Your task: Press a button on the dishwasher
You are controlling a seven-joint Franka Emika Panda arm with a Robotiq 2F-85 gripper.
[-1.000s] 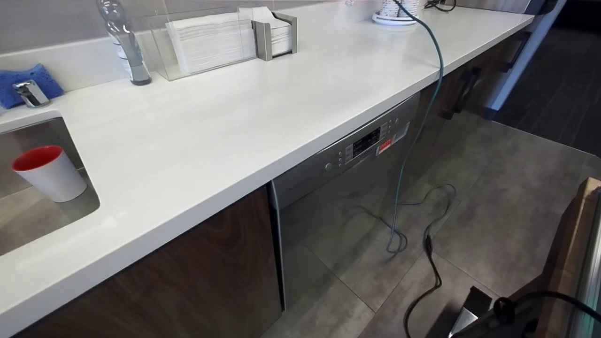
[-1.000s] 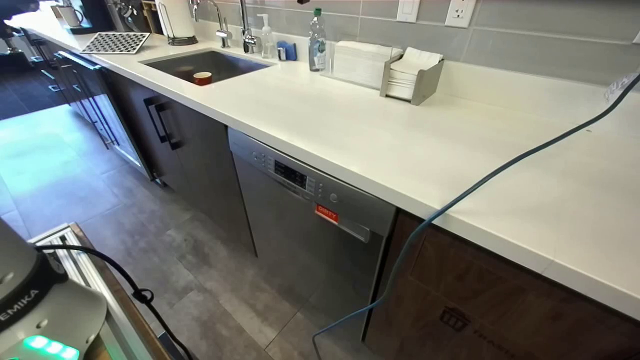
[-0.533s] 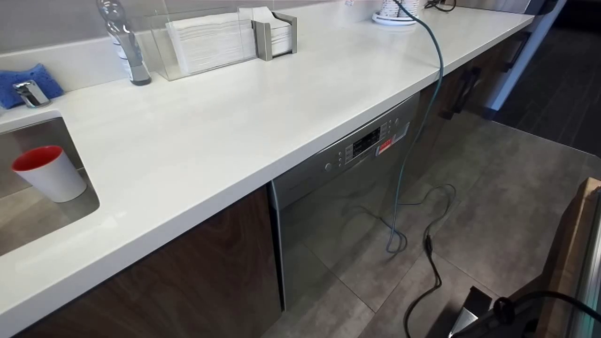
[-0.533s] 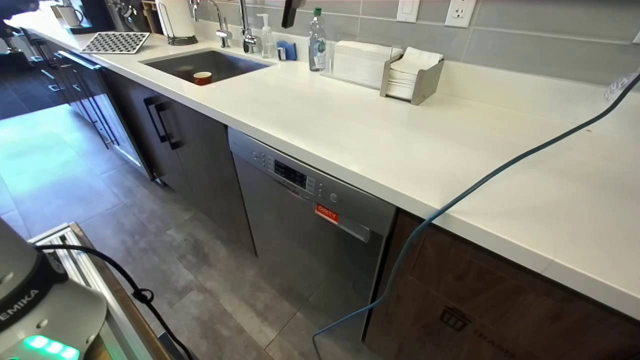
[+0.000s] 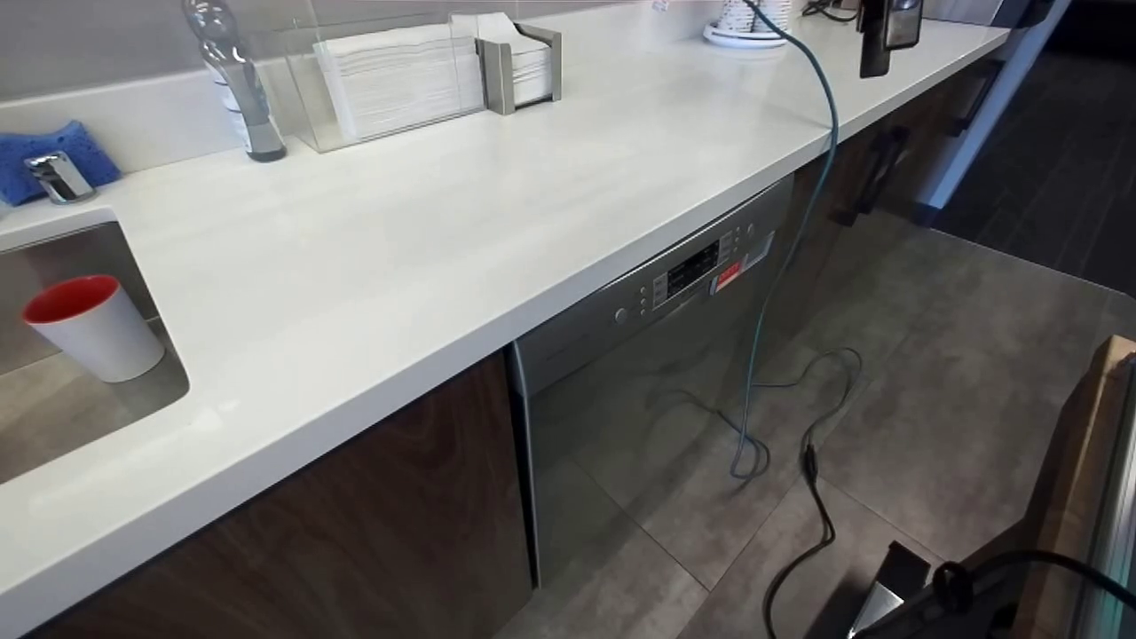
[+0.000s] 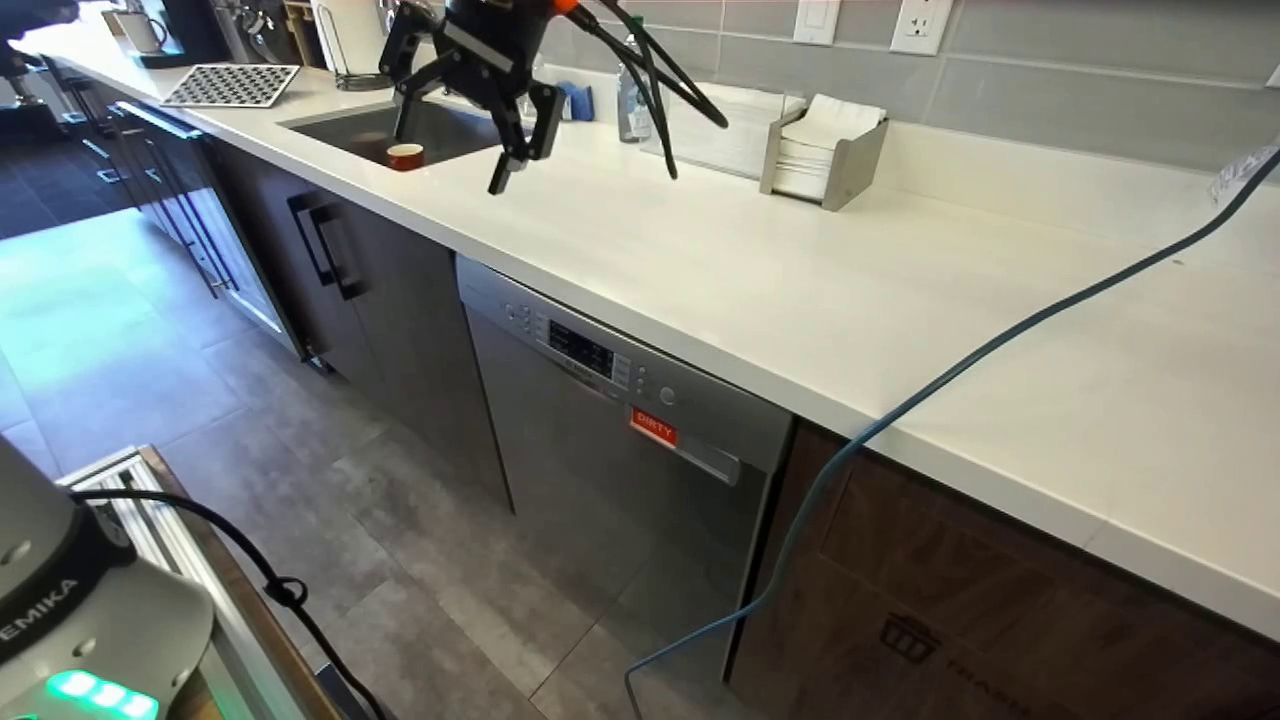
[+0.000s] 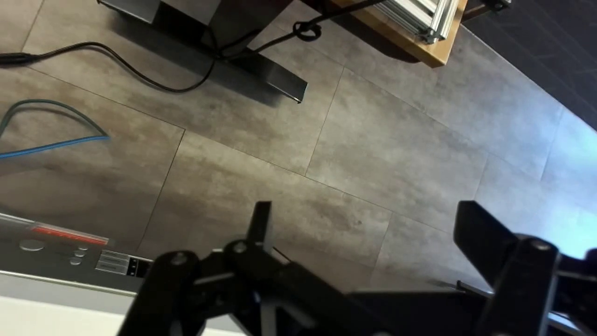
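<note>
The grey floor [image 7: 396, 140] spreads beneath the pincer [image 6: 449, 158], visible between its fingers [image 7: 259, 221] in the wrist view. The white surface [image 6: 680, 240] has its front edge just above the dishwasher controls, so an approach kept too high would likely strike that edge first. The dishwasher [image 6: 600, 460] stands lower than the pincer and off to its left in the wrist view, door closed. The pincer itself is released, fingers spread wide with nothing between them. They point downward while the steel front faces outward; without a turn of the wrist, they would probably scrape the panel, and spread like this both could touch at once.

The blue cable [image 6: 940, 382] also shows left of the pincer in the wrist view; a careless swing towards the controls might snag it. The control strip [image 6: 630, 365] lies below the pincer, well apart from its tips. In it is the dark display [image 6: 580, 347], partly hidden behind the pincer in the wrist view; the red DIRTY sign [image 6: 653, 426] sits just under the strip. The buttons [image 6: 641, 381] are tiny and close-set, so a slight misaim could press a neighbour.
</note>
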